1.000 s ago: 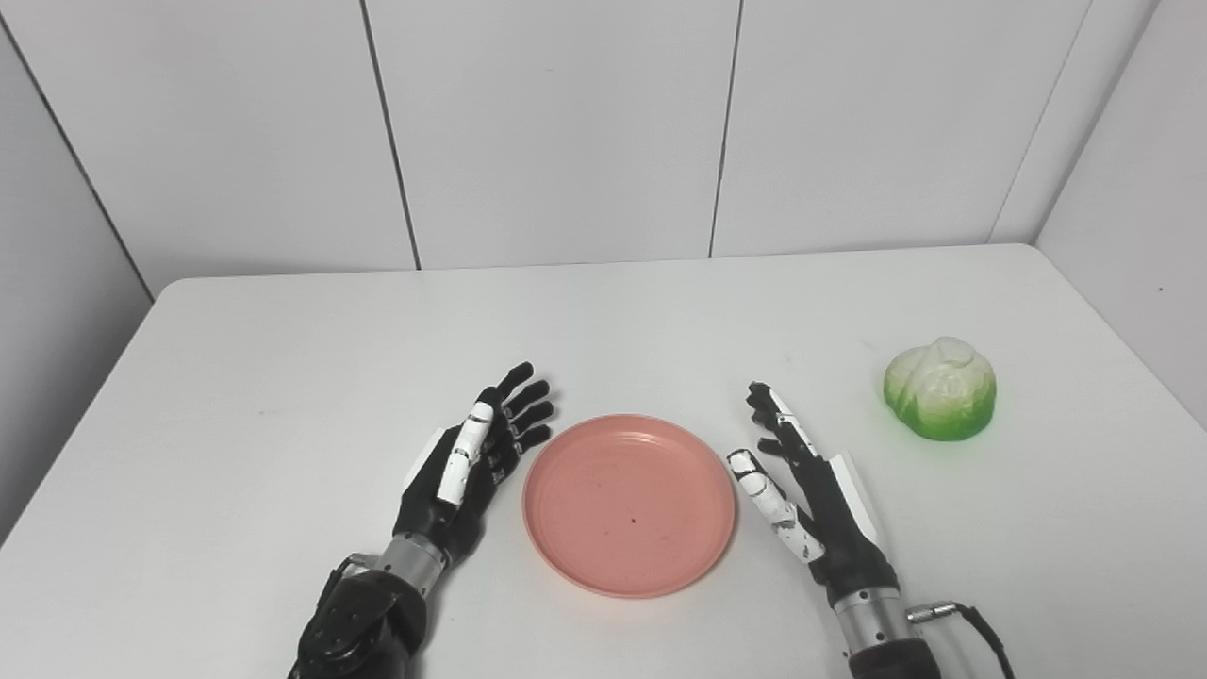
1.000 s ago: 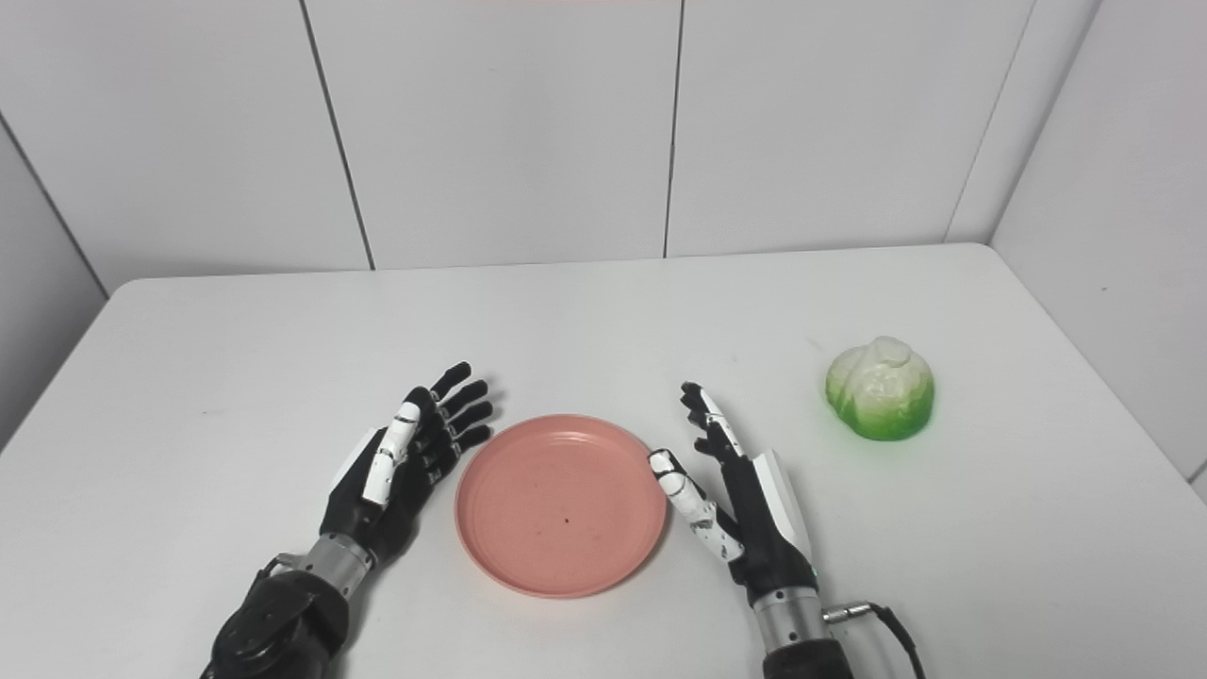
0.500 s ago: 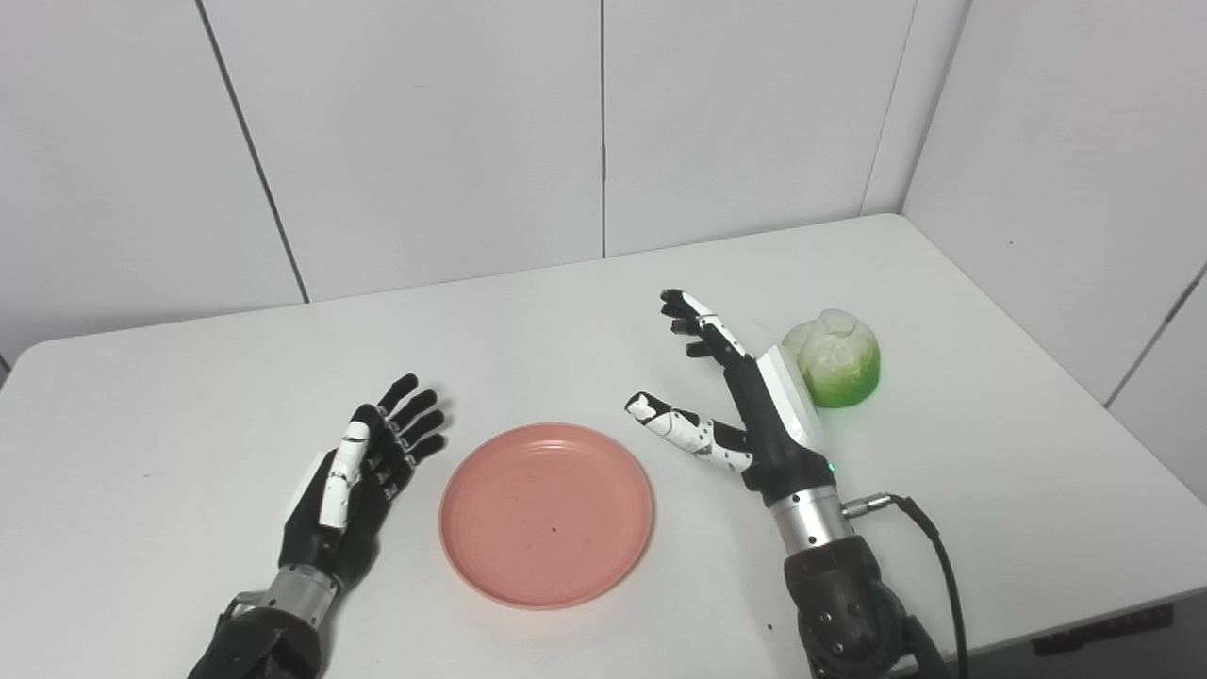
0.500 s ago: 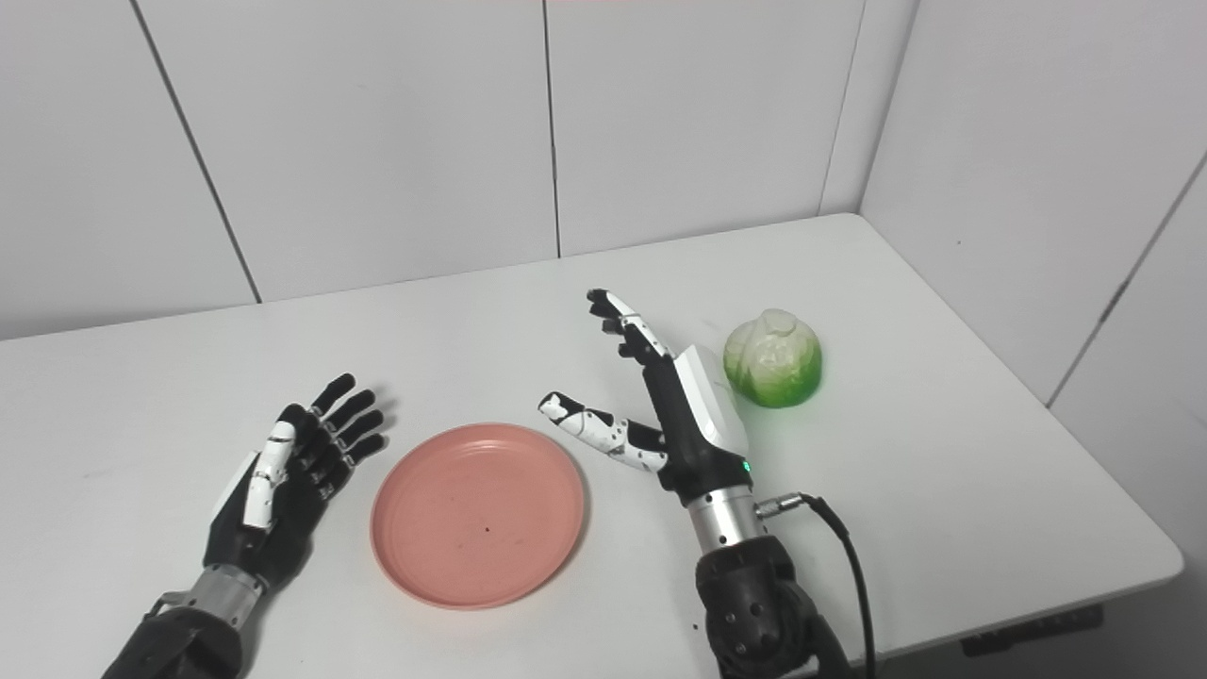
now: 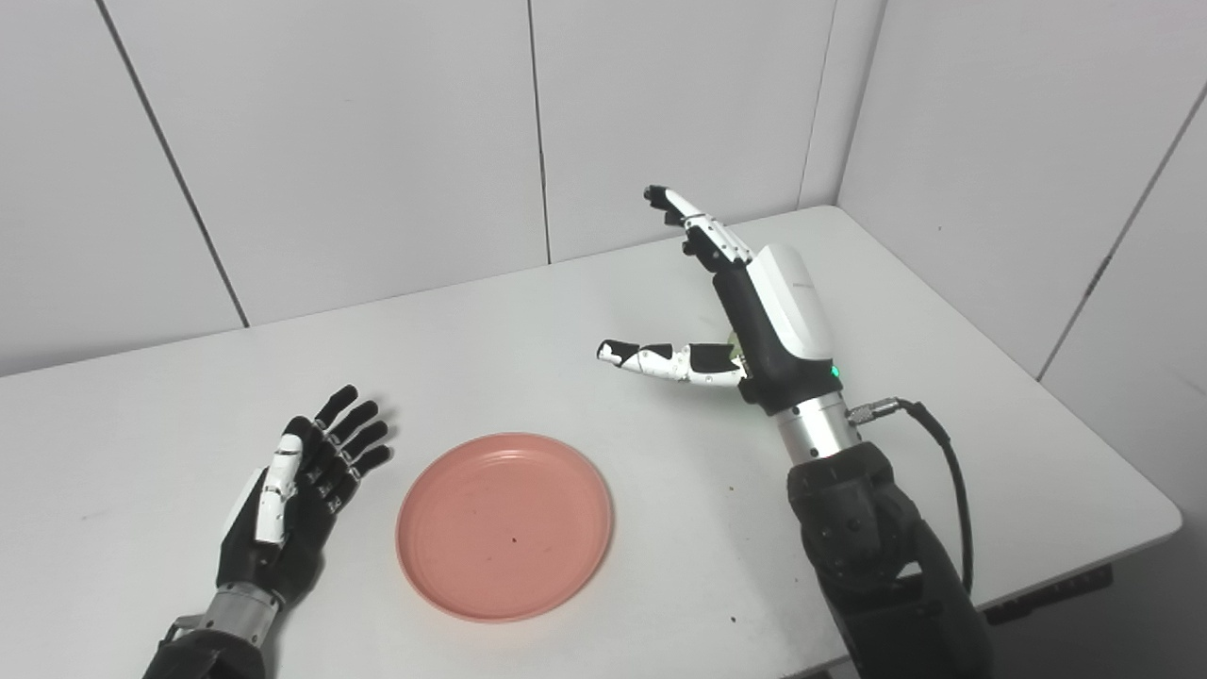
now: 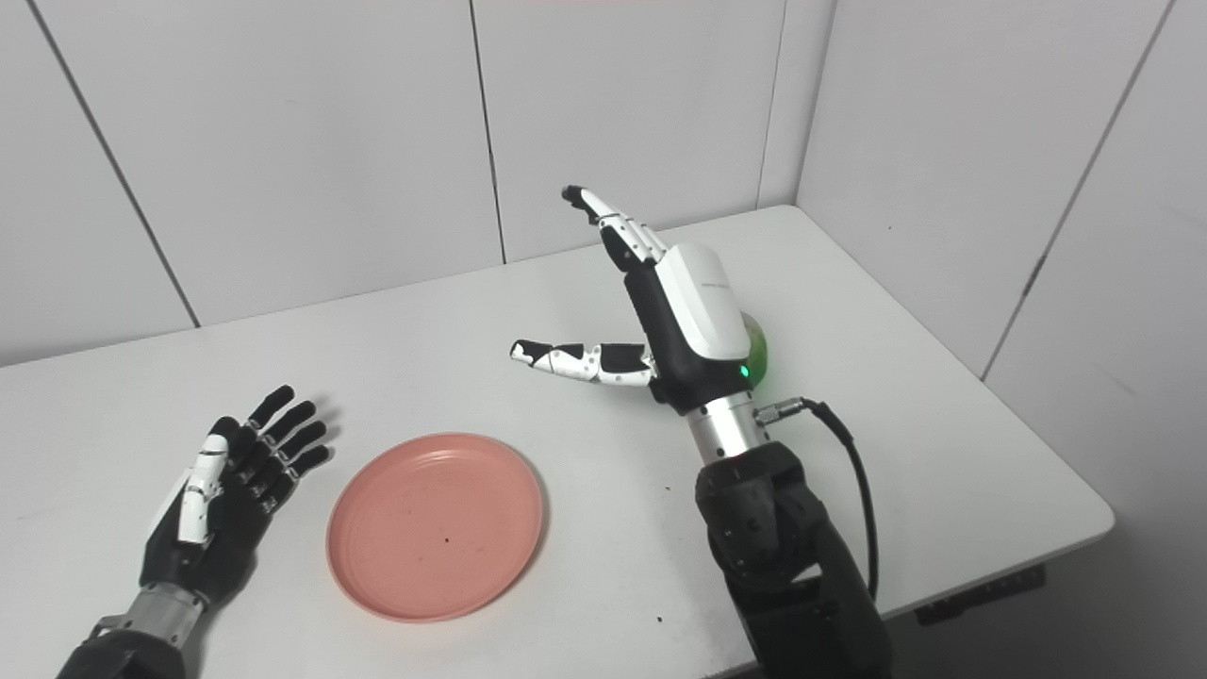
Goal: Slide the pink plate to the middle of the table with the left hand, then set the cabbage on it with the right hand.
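The pink plate (image 5: 505, 524) lies flat on the white table (image 5: 141, 405), empty. My left hand (image 5: 297, 498) rests open on the table just left of the plate, not touching it. My right hand (image 5: 745, 302) is open, raised above the table to the right of the plate, fingers spread and thumb pointing left. It stands in front of the cabbage, which is almost wholly hidden behind it; only a green sliver (image 6: 757, 344) shows past the back of the hand in the right eye view. I cannot tell whether the hand touches it.
White wall panels (image 5: 377, 141) close the table at the back and on the right. The table's right corner and front edge (image 5: 1160, 514) are near my right arm. A black cable (image 5: 943, 462) loops from the right wrist.
The camera has swung to the right. My right hand has risen and moved toward the cabbage, now covering it. The left hand has moved a little to the left, and the plate has stayed in place.
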Robot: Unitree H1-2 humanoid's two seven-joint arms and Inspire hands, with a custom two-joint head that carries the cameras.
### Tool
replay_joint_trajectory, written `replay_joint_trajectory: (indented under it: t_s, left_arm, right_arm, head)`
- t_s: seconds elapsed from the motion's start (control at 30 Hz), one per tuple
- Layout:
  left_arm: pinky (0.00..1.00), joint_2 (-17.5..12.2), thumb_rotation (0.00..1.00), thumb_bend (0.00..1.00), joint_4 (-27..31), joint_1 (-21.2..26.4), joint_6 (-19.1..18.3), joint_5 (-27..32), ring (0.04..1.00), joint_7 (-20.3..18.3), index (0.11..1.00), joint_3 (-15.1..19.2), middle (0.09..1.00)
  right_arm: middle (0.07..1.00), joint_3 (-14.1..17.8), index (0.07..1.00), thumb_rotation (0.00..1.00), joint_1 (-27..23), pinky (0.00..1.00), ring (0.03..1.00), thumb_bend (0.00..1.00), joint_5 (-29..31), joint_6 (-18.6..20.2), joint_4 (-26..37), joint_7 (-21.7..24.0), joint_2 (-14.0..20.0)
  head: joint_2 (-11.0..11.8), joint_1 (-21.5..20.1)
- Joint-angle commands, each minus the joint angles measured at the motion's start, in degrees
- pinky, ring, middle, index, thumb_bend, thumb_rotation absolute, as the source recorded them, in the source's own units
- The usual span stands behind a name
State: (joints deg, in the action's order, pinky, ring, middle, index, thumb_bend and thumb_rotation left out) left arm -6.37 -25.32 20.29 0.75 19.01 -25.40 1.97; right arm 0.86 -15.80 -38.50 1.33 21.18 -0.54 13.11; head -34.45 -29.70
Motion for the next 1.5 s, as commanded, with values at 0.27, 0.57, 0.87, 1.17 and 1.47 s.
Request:
replay_joint_trajectory:
  t_s: [0.27, 0.57, 0.87, 1.17, 1.47]
  left_arm:
    - [0.83, -2.41, 0.99, 0.49, -8.75, -2.76, 1.15, 1.23, 0.865, -2.89, 0.874, 2.07, 0.882]
    - [0.82, -3.13, 0.98, 0.48, -11.44, -1.64, 0.86, 2.20, 0.852, -4.23, 0.867, 3.70, 0.872]
    - [0.82, -3.51, 0.97, 0.49, -11.67, -1.17, -0.42, 1.85, 0.849, -2.97, 0.860, 4.61, 0.868]
    - [0.81, -3.69, 0.96, 0.48, -11.55, -1.22, -0.58, 1.96, 0.846, -3.18, 0.860, 4.76, 0.867]
    - [0.81, -3.92, 0.95, 0.49, -11.34, -1.53, -0.35, 2.03, 0.842, -3.56, 0.858, 4.88, 0.864]
  right_arm:
    - [0.986, 7.04, 0.981, 0.58, -2.53, 0.84, 0.929, 0.97, -0.82, 6.05, 1.30, 1.36, 5.70]
    - [0.998, 11.07, 1.000, 0.68, 0.08, 0.76, 0.914, 1.00, -2.46, 12.86, -0.96, 1.70, 8.49]
    - [1.000, 11.08, 1.000, 0.71, 2.59, 0.79, 0.940, 1.00, -1.54, 17.87, -1.80, 2.23, 8.12]
    - [0.997, 10.64, 1.000, 0.77, 1.82, 0.81, 0.950, 1.00, 2.32, 16.86, -9.59, 0.75, 8.81]
    - [0.990, 8.28, 1.000, 0.75, -1.36, 0.83, 0.939, 1.00, 6.52, 12.96, -20.56, -1.68, 11.16]
  head:
    - [0.45, -1.22]
    - [0.49, -2.31]
    - [0.10, -2.92]
    - [-0.36, -2.70]
    - [-0.71, -2.75]
